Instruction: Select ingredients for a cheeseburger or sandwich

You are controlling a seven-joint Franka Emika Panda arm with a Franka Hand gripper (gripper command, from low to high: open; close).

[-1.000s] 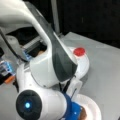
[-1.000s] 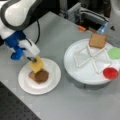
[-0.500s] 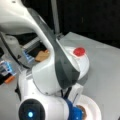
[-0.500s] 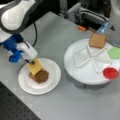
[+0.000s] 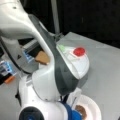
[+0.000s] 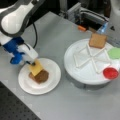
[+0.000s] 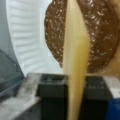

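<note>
Claw (image 6: 32, 63) is lowering the cheese square (image 6: 36, 67) onto the patty (image 6: 41, 76).

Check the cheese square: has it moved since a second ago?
Yes. The cheese square, clamped in the gripper, hangs tilted over the patty on the paper plate lower than before.
</note>
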